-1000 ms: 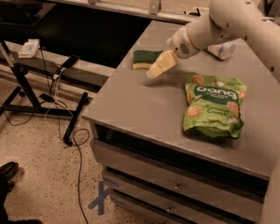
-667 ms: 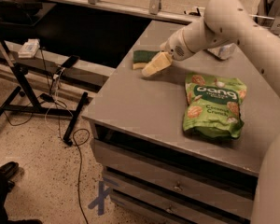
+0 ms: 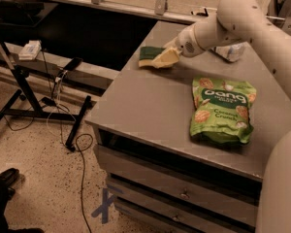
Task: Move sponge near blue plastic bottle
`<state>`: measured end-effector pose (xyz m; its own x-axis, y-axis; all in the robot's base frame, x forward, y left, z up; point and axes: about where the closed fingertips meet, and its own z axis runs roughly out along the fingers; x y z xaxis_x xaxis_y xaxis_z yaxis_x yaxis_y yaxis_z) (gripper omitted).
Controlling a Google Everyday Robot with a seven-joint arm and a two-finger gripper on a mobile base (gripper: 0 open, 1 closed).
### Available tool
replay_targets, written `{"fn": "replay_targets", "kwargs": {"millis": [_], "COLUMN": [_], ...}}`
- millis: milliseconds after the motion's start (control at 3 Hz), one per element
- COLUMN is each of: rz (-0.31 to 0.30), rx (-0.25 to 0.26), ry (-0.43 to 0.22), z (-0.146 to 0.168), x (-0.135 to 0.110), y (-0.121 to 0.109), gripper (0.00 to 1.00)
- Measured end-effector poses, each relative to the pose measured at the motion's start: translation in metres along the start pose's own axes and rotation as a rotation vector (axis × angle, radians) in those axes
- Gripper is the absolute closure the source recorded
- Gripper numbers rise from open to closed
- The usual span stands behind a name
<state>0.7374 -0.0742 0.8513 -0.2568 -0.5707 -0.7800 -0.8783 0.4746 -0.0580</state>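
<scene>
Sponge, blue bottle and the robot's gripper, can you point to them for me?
sponge (image 3: 145, 54): camera view, on its dark green top.
blue plastic bottle (image 3: 231, 52): camera view, on its clear body.
gripper (image 3: 161, 60): camera view, on its tip, at the sponge's right edge.

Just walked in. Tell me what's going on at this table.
The robot's single arm is stretched across the grey table, with its tool at the sponge near the far left edge, partly covering it. The blue plastic bottle lies farther right at the back, partly hidden behind the arm, so the sponge is not yet beside it. A green snack bag lies flat on the near right.
</scene>
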Motion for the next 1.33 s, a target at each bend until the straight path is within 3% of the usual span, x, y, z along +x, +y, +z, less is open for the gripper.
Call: {"fn": "replay_targets", "kwargs": {"millis": [333, 667, 1000, 1333], "rz": [-0.040, -0.107, -0.127, -0.097], "rx": [0.037, 0.090, 0.140, 0.201], "ry": [-0.002, 0.052, 0.150, 0.233], "z": [-0.031, -0.080, -0.126, -0.165], "x": [-0.008, -0.001, 0.033, 0.073], "y": [-0.015, -0.031, -0.044, -0.061], "gripper": [0.87, 1.00, 1.00, 1.00]}}
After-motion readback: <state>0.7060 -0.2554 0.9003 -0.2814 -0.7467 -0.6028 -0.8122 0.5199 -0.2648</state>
